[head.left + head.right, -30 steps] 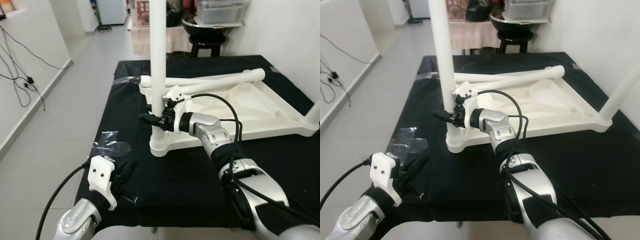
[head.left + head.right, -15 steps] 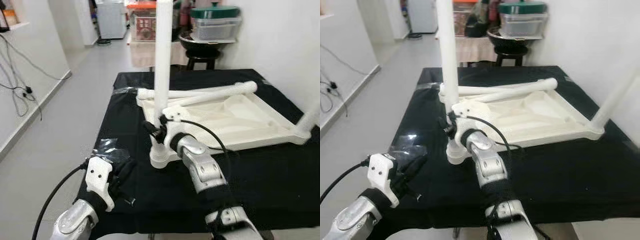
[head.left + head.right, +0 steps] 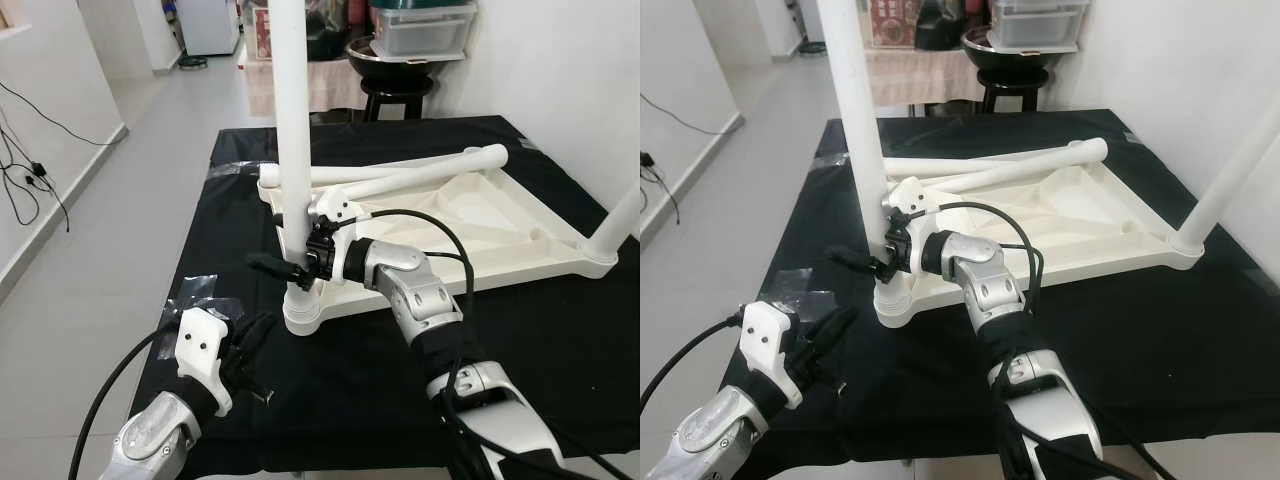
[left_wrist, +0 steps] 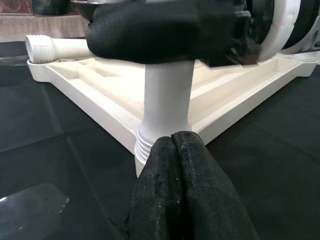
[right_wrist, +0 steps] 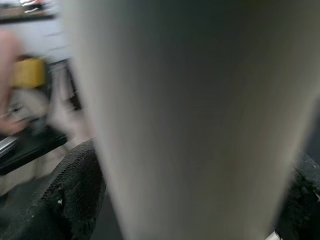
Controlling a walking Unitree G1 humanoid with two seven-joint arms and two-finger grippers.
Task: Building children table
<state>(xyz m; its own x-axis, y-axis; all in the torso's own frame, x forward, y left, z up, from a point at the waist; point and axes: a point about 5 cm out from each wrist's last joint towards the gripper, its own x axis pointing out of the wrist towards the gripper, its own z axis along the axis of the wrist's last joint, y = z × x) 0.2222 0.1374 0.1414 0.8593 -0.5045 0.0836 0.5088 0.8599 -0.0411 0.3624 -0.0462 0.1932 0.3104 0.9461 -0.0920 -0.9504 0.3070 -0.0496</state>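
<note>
While the left gripper (image 3: 262, 333) hovers nearest over the matte black cloth (image 3: 350, 380), its two textured black fingers (image 4: 187, 200) pressed together, the right gripper (image 3: 283, 266) reaches just beyond it and clasps the upright leg (image 3: 287, 140), a smooth white plastic tube, one finger on either side. That leg stands in a ribbed round socket at the near corner of the upturned tabletop (image 3: 480, 230), a shallow white moulded tray with raised ribs inside. Across its far rim lie two loose legs (image 3: 400, 170), thread-ended tubes. Another leg (image 3: 618, 225) rises at its right corner.
</note>
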